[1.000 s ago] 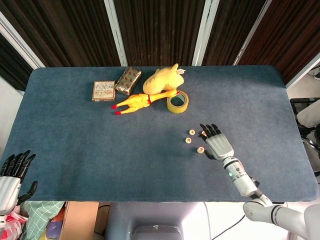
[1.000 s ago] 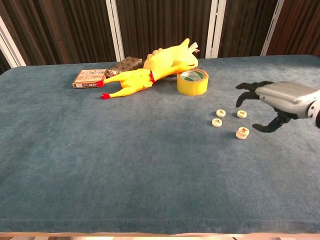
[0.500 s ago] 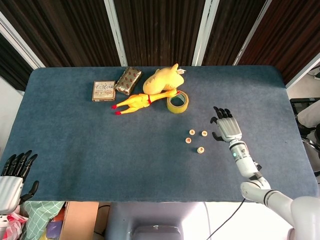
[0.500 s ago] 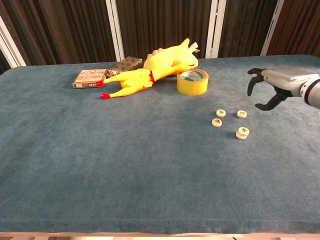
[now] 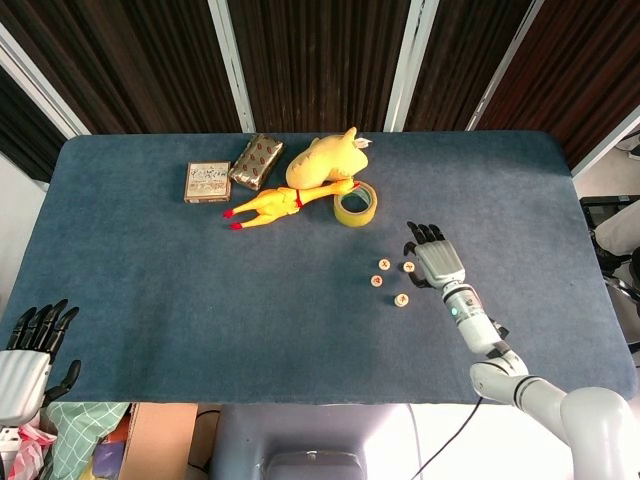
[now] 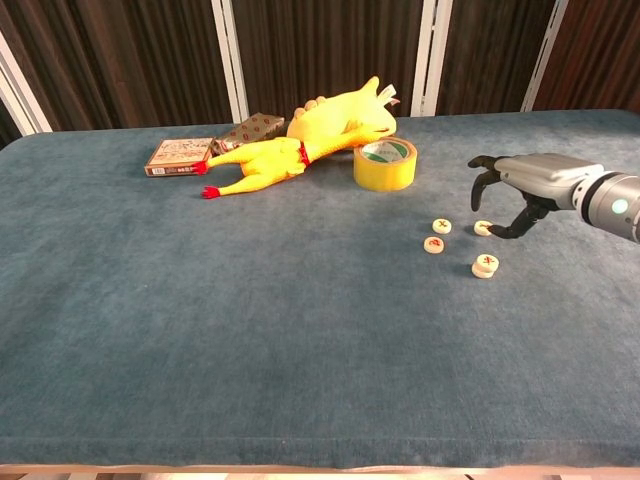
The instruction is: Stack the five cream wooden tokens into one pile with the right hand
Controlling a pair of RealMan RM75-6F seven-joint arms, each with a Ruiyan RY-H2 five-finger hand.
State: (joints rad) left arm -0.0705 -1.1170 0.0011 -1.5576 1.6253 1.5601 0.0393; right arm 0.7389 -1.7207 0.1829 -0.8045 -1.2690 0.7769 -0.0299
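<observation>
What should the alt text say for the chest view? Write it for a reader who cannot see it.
A robot's right hand has a fingertip at one of five cream tokens on a blue table. Behind sit a yellow tape roll, rubber chicken, plush toy and two small boxes.

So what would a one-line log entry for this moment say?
right robot hand: open, at far-right token | tokens: three lie apart | stack: two tokens, front right | left robot hand: idle, off table
</observation>
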